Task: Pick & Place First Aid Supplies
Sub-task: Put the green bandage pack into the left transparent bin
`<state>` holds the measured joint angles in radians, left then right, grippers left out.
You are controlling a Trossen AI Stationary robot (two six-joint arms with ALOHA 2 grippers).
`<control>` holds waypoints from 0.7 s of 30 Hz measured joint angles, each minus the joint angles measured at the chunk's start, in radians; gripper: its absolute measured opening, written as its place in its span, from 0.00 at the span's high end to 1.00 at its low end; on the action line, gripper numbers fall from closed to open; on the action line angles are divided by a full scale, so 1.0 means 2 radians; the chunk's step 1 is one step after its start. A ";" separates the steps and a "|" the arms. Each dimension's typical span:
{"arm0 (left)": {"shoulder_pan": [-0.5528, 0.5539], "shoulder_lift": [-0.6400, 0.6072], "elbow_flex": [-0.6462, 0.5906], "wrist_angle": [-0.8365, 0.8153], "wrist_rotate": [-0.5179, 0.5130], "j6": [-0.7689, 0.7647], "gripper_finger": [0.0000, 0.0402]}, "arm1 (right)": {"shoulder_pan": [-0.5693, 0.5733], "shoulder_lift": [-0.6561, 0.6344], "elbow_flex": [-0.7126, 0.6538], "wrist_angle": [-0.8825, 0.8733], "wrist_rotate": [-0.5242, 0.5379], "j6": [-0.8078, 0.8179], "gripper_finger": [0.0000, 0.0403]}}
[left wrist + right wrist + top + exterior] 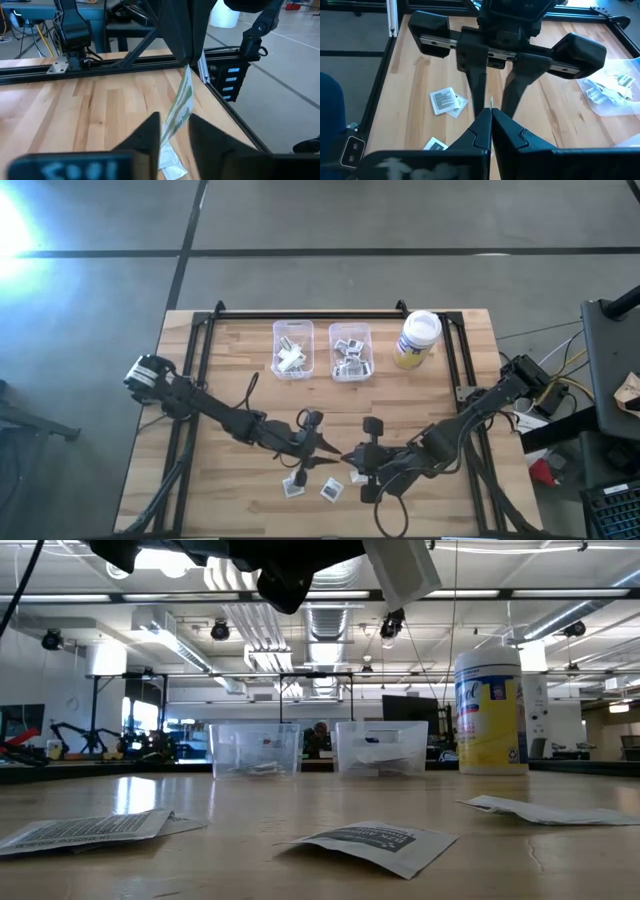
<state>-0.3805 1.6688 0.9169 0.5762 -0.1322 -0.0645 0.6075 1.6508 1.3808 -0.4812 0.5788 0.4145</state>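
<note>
My right gripper (491, 125) is shut on a long narrow pale strip packet with green print (181, 102), above the table's near middle. My left gripper (175, 132) faces it, open, with one finger on each side of the strip; I cannot tell whether a finger touches it. In the high view the two grippers meet tip to tip (343, 455). At least four square white packets with dark print lie flat on the wood below them (292, 485) (331, 491) (358, 477). In the low view packets also lie flat (375, 840) (85, 830) (545, 810). My right gripper pinches the strip packet by one end (187, 70) between its two fingers, which come slanting down from the table's right side. The strip is lifted clear at the hold and runs from the fingertips in between the left gripper's fingers (475, 85). Its far end (170, 162) hangs low.
Two clear plastic bins (292, 348) (350, 350) stand at the table's far middle, each holding several packets. A white-lidded yellowish jar (417, 338) stands to their right. Dark rails run along the table's left, right and far edges.
</note>
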 joint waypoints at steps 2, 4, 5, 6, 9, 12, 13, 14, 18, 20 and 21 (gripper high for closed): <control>0.000 0.000 0.000 0.000 0.000 0.002 0.85 | 0.000 0.000 0.000 0.000 0.000 0.000 0.98; 0.000 0.000 0.000 0.000 0.000 0.002 0.94 | 0.000 0.000 0.000 0.001 0.000 0.000 0.98; 0.000 0.000 0.000 0.000 0.000 0.002 0.97 | 0.000 0.000 0.000 0.001 0.000 0.000 0.98; 0.000 0.000 0.000 0.000 0.000 0.002 0.98 | 0.000 0.000 0.000 0.001 0.000 0.000 0.98; 0.000 0.000 0.000 0.000 0.000 0.002 0.98 | 0.000 0.000 0.000 0.001 0.000 0.000 0.98; 0.000 0.000 -0.001 0.000 0.000 0.002 0.99 | 0.000 0.000 0.000 0.000 0.000 0.000 0.98; 0.000 0.000 -0.001 0.000 0.000 0.002 1.00 | 0.000 0.000 0.000 0.000 0.000 0.000 0.98; 0.000 0.000 -0.001 0.000 0.000 0.002 1.00 | 0.000 0.000 0.000 0.000 0.000 0.000 0.97; 0.000 0.000 -0.001 -0.004 0.000 -0.004 1.00 | 0.000 0.000 0.000 -0.001 -0.003 0.013 0.92; 0.000 0.000 -0.001 -0.010 0.000 -0.010 1.00 | -0.001 0.000 0.000 -0.009 -0.004 0.034 0.87; 0.000 0.000 -0.001 -0.017 0.000 -0.012 1.00 | -0.002 0.000 0.000 -0.015 -0.004 0.045 0.84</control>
<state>-0.3805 1.6678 0.9142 0.5430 -0.1318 -0.0875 0.6036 1.6508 1.3804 -0.5106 0.5702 0.5040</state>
